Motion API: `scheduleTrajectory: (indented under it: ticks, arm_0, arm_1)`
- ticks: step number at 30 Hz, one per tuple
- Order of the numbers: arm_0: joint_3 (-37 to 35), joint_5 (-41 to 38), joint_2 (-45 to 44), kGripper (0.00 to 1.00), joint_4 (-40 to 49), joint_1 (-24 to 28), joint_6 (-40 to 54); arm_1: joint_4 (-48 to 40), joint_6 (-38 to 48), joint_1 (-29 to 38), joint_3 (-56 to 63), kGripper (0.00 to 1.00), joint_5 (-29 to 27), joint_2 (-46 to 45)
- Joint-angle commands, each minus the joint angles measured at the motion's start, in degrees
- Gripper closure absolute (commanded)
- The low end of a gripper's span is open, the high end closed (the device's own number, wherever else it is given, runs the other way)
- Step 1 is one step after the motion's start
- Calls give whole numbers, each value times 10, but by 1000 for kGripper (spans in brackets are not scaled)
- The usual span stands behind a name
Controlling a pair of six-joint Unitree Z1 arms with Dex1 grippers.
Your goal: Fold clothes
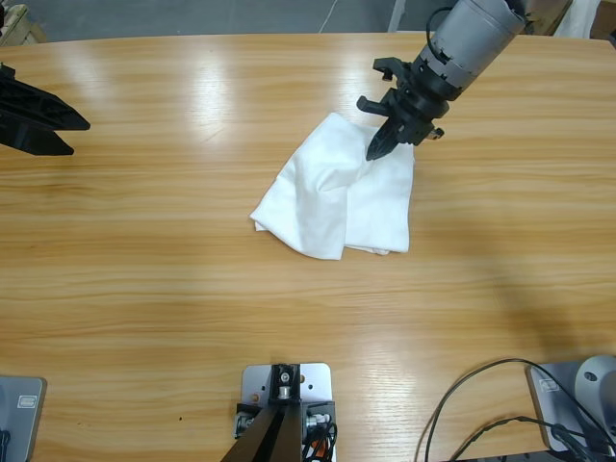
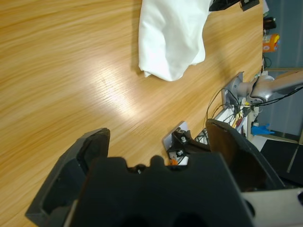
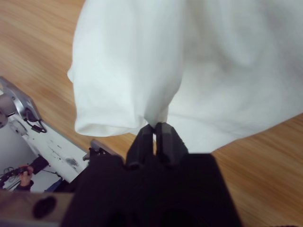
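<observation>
Your right gripper [image 1: 380,147] is pinched closed on a fold of the T-shirt [image 1: 337,192], jaws pressed together with cloth caught between the tips; the right wrist view shows it at [image 3: 154,130]. The grip sits at the shirt's upper right, near its far edge.

The shirt is a folded, rumpled bundle right of the table's centre, partly lifted at the pinch, the rest spilling down and toward the near-left onto the wooden table [image 1: 144,289].

Your left gripper [image 1: 38,120] is parked at the far left edge, jaws spread wide, nothing in them, well apart from the shirt. In its wrist view the shirt [image 2: 170,38] lies far ahead.

You have bare wood on all sides of the bundle, widest to the left and front. Cables [image 1: 472,404] sit at the near-right corner.
</observation>
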Motion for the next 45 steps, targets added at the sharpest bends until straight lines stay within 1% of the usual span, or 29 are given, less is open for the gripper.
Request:
scheduleTrajectory:
  ticks: [1,6,13,17,22,24,28,34,38,40,41,42,43,44,45]
  arm_0:
    - [12,-7,31,202,-8,-4,7]
    - [11,-7,34,202,-8,-4,8]
    - [5,-8,40,202,-8,-4,9]
    - [4,-9,44,202,-8,-4,9]
    - [2,-10,48,202,-8,-4,9]
    - [2,-10,50,202,-8,-4,9]
    - [0,-10,55,202,-8,-4,10]
    - [-6,-10,65,202,-8,-4,11]
    - [-11,-13,76,202,-10,-6,11]
    - [-14,-13,95,202,-14,-25,12]
    - [-14,-14,104,202,-19,-34,11]
    - [-9,-17,110,202,-31,-39,10]
    - [0,-32,116,201,-52,-43,9]
    - [7,-59,128,192,-75,-51,12]
    - [14,-100,148,163,-100,-60,20]
  arm_1:
    - [-4,-3,-10,21,1000,1,-9]
    - [5,-18,-37,17,1000,1,-2]
    - [47,-52,-75,-25,1000,0,15]
    - [92,-75,-93,-86,1000,-1,41]
    - [172,-99,-103,-204,1000,-3,96]
    - [192,-105,-103,-226,1000,-3,111]
    - [195,-119,-103,-205,1000,-7,131]
    - [194,-125,-116,-192,1000,-24,128]
    - [198,-124,-115,-193,1000,-28,96]
    - [195,-127,-106,-184,1000,-28,63]
    - [182,-129,-105,-171,713,-27,42]
    - [165,-127,-104,-153,289,-26,19]
    - [152,-123,-104,-139,145,-26,-1]
    - [146,-122,-104,-130,92,-26,-16]
    - [140,-121,-104,-119,92,-28,-31]
